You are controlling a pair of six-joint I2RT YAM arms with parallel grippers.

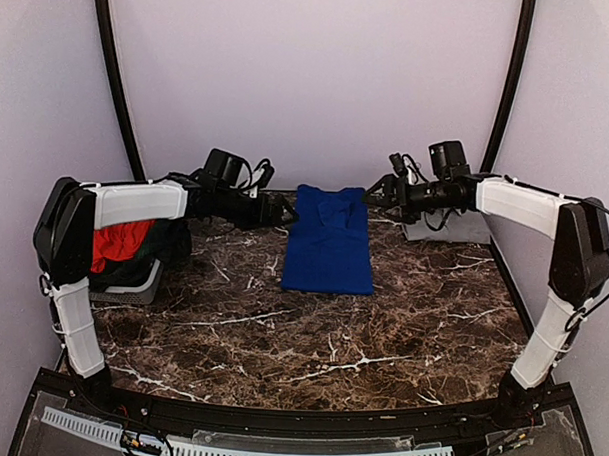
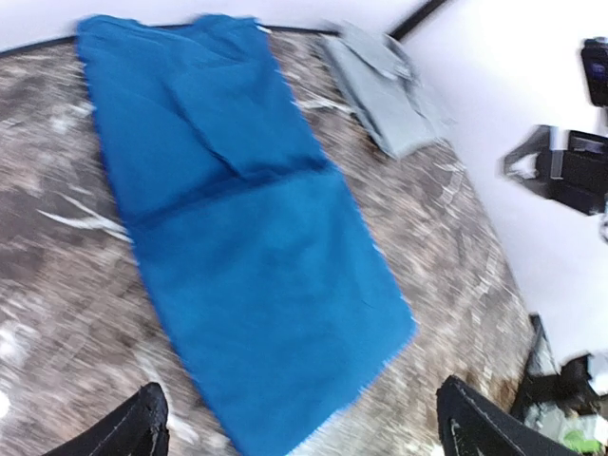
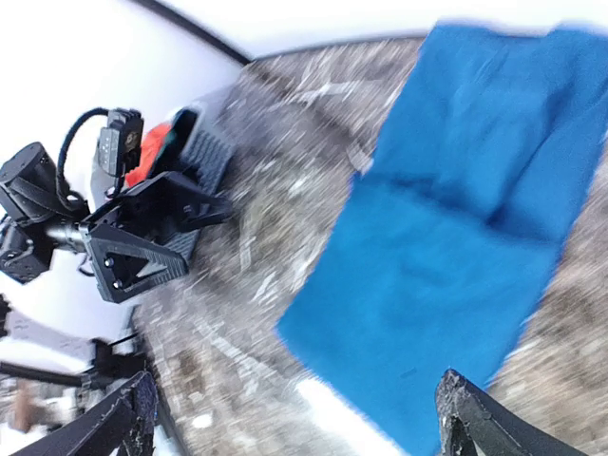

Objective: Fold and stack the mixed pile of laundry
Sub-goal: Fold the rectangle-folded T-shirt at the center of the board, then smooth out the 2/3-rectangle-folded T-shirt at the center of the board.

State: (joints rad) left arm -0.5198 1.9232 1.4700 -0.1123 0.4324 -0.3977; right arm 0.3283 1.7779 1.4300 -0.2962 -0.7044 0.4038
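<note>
The royal-blue T-shirt (image 1: 329, 239) lies folded into a long rectangle at the back middle of the table. It also shows in the left wrist view (image 2: 237, 237) and the right wrist view (image 3: 465, 218). My left gripper (image 1: 287, 217) hovers at its far-left edge, open and empty, and also shows in its own wrist view (image 2: 304, 437). My right gripper (image 1: 373, 196) hovers at its far-right corner, open and empty, and also shows in its own wrist view (image 3: 294, 427). A red-orange garment (image 1: 119, 242) and dark cloth (image 1: 169, 241) sit heaped at the left. A flat grey piece, seemingly the folded grey shirt (image 2: 385, 90), lies at the back right.
A small grey basket (image 1: 127, 285) under the left heap stands by the left wall. Walls close the table on three sides, with black poles in the back corners. The left arm's gripper body (image 3: 142, 237) shows in the right wrist view.
</note>
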